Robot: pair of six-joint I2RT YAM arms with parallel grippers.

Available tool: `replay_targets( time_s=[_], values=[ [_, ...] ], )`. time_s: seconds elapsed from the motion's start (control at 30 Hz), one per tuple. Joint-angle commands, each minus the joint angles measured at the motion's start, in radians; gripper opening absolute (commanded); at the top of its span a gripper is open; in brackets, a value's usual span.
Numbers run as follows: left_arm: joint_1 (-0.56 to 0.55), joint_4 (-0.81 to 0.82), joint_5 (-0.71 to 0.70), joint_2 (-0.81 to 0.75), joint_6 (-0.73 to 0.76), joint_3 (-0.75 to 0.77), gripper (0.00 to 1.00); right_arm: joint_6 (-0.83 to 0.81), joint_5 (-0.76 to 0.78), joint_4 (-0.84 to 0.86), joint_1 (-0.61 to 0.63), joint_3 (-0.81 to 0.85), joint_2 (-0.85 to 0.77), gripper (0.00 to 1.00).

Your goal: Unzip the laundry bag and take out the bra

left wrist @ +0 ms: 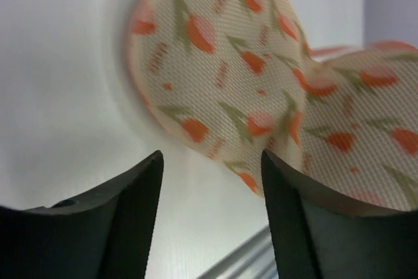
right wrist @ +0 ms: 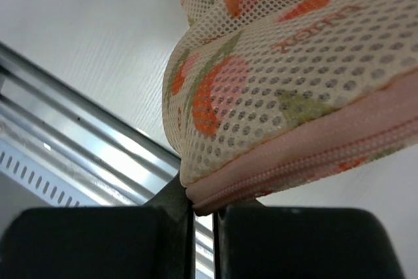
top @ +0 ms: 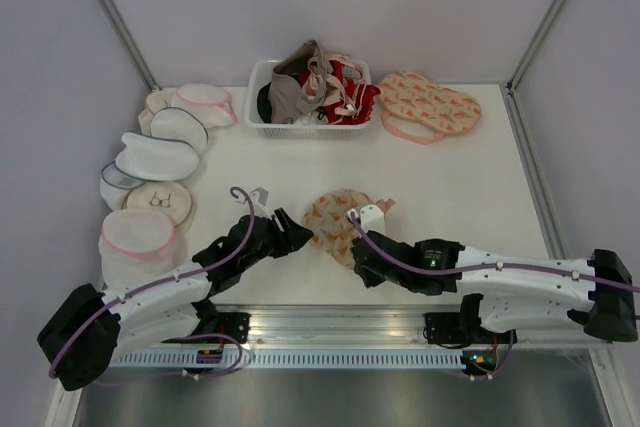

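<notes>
The right gripper pinches the pink zipper edge of the bag. Just left of the bag, the left gripper stands parted, holding nothing.

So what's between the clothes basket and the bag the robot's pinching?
Only bare white table, in the top view, from white plastic basket to peach watermelon-print mesh bag.

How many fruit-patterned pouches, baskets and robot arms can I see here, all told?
Patterned pouches: 2
Basket: 1
Robot arms: 2
Total: 5
</notes>
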Motion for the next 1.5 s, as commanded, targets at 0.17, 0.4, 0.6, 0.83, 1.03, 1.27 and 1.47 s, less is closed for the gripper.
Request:
replay_targets(
  time_s=[0.17, 0.4, 0.6, 0.83, 1.03, 1.27, 1.47],
  values=[
    [-0.009, 0.393, 0.405, -0.013, -0.306, -0.125, 0.96, 0.302, 0.223, 0.216, -0.009, -0.163, -0.051, 0.0],
    [-0.025, 0.701, 0.388, 0.085, -0.534, -0.269, 1.0, 0.394, 0.031, 0.663, -0.061, -0.44, -0.235, 0.0],
    [-0.062, 0.792, 0.356, 0.238, -0.595, -0.191, 1.0, 0.44, -0.14, 0.935, -0.106, -0.585, -0.276, 0.0],
    [-0.131, 1.083, 0.373, 0.614, -0.732, -0.081, 1.0, 0.44, -0.168, 1.073, -0.107, -0.626, -0.269, 0.0],
    [-0.137, 1.393, 0.276, 0.837, -0.802, -0.125, 1.0, 0.394, -0.205, 1.005, -0.106, -0.605, -0.289, 0.0],
    [-0.137, 1.504, 0.252, 0.913, -0.76, -0.105, 0.18, 0.272, -0.109, 0.591, -0.106, -0.421, -0.279, 0.0],
    [-0.137, 1.504, 0.258, 0.924, -0.737, -0.099, 0.02, 0.206, -0.024, 0.411, -0.104, -0.34, -0.268, 0.0]
  ],
)
